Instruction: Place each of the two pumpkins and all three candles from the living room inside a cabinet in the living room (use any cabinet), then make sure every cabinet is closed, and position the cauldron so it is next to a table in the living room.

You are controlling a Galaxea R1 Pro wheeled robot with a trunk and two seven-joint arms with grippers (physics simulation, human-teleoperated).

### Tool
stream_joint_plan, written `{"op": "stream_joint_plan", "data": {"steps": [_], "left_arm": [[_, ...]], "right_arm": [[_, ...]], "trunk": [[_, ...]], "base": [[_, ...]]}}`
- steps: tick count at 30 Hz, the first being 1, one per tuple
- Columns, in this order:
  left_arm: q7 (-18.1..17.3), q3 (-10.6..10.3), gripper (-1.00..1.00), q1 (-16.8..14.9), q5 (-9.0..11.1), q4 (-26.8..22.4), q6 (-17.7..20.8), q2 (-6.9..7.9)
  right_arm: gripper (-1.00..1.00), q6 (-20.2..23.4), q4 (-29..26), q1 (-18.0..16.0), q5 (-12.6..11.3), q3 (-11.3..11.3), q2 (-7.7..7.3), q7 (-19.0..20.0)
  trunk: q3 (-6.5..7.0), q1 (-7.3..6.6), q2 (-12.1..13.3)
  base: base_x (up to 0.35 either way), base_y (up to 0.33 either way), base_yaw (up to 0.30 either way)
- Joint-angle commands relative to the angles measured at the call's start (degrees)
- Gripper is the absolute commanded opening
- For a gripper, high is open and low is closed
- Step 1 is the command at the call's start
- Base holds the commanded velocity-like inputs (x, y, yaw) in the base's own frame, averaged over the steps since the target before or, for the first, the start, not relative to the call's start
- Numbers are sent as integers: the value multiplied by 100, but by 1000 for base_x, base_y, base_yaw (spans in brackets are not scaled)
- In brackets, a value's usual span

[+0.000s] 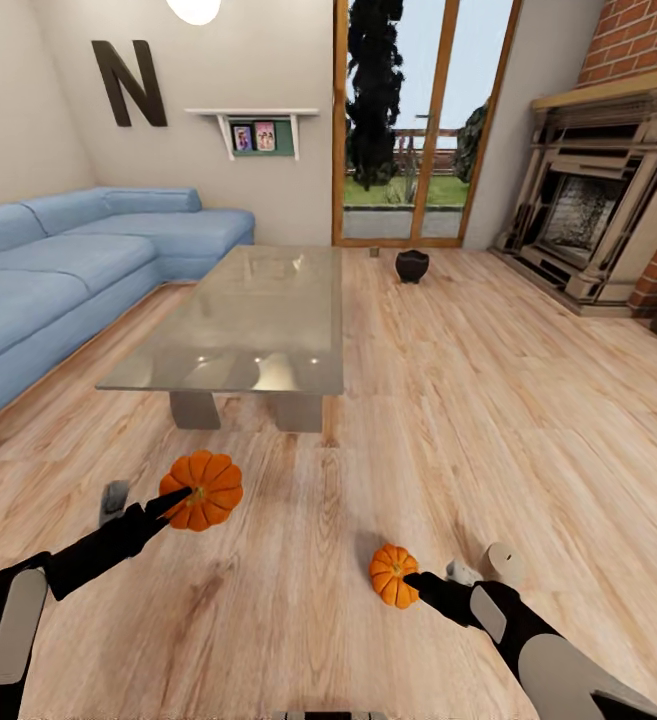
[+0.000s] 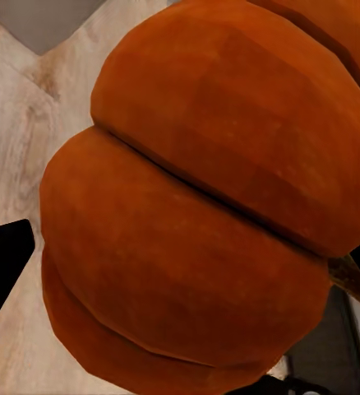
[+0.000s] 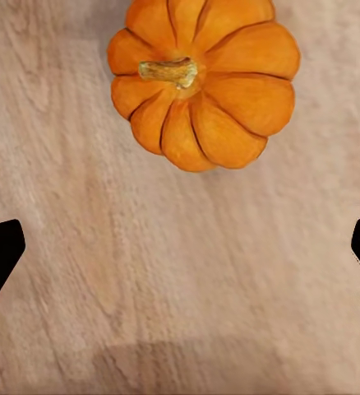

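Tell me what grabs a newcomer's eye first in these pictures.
Two orange pumpkins stand out: the bigger pumpkin sits at the left gripper, the smaller pumpkin just ahead of the open right gripper. Beyond them stands the glass-topped table, with the black cauldron on the floor past its far right corner, apart from it.

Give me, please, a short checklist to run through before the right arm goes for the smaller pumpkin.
1. Right gripper open: ok, tips spread wide.
2. Smaller pumpkin between the fingers: not ok, it lies beyond them.
3. Smaller pumpkin resting on the floor: ok.
4. Left gripper gripping the larger pumpkin: cannot tell.
5. Cauldron next to the table: not ok; it sits apart, past the far corner.
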Motion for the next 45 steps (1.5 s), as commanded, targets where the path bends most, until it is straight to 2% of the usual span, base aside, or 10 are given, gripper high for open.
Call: {"op": "stream_joint_plan", "data": {"steps": [1,5,9,16,21,23,27,45], "left_arm": [[-52,4,-100,-15,100,-95,96,12],[-84,1,-100,-26,313,-235,201,10],[-82,0,-100,-29,381,-277,229,2],[-85,0,-100,-30,404,-290,237,-1],[-88,0,-100,-30,413,-279,238,3],[-90,0,-100,-30,408,-276,239,6],[-108,0,-100,-30,407,-281,238,6],[-95,0,-100,-30,399,-274,224,2]], "right_arm": [[100,33,-8,-1,-22,-25,-13,15],[100,40,-10,-1,-24,-25,-41,29],[100,54,-13,-1,-29,-31,-44,137],[100,66,-11,-1,-41,-41,-51,382],[100,62,-10,-1,-96,-82,-51,409],[100,65,-10,-1,-209,-206,-54,416],[100,68,-10,-1,-280,-287,-78,421],[100,70,-6,0,-315,-324,-127,407]], "trunk": [[-27,1,-4],[-50,4,-5],[-50,4,-5],[-50,4,-5],[-50,4,-5],[-50,4,-5],[-50,4,-5],[-50,4,-5]], "base": [[0,0,0],[0,0,0],[0,0,0],[0,0,0],[20,11,0],[100,32,0],[47,12,0],[8,1,0]]}}
